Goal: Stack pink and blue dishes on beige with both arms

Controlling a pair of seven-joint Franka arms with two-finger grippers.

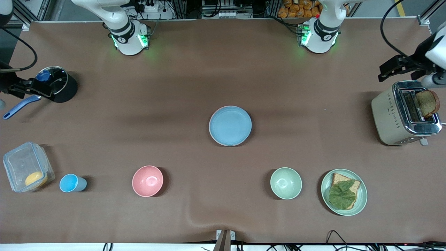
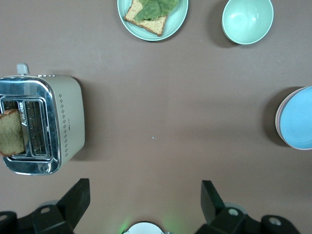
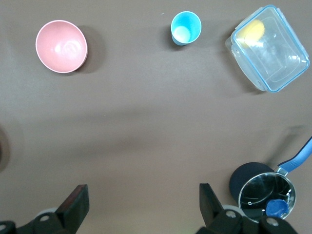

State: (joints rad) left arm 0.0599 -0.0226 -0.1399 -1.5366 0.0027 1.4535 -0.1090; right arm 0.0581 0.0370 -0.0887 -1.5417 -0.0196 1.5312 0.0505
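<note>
The blue plate (image 1: 230, 125) sits in the middle of the table, on top of a stack; from the left wrist view a pink edge (image 2: 278, 117) shows just beneath its rim, so the pink plate lies under it. Whether a beige plate is at the bottom I cannot tell. Both arms are drawn well away from the stack. The left gripper (image 1: 397, 68) hangs over the left arm's end of the table, above the toaster (image 1: 404, 113), which has a slice of bread (image 1: 428, 103) sticking out of its slot; its fingers (image 2: 73, 200) stand wide apart and hold nothing. The right gripper (image 1: 26, 89) hovers at the right arm's end, over a black pot (image 1: 59, 83) with a glass lid and blue handle, its fingers (image 3: 73, 202) likewise spread and empty. Nearer the front camera than the stack sit a pink bowl (image 1: 147, 181), a small blue cup (image 1: 71, 183), a clear container (image 1: 26, 170) with something yellow inside, a green bowl (image 1: 286, 183) and a green plate (image 1: 362, 195) carrying bread topped with a leaf.
</note>
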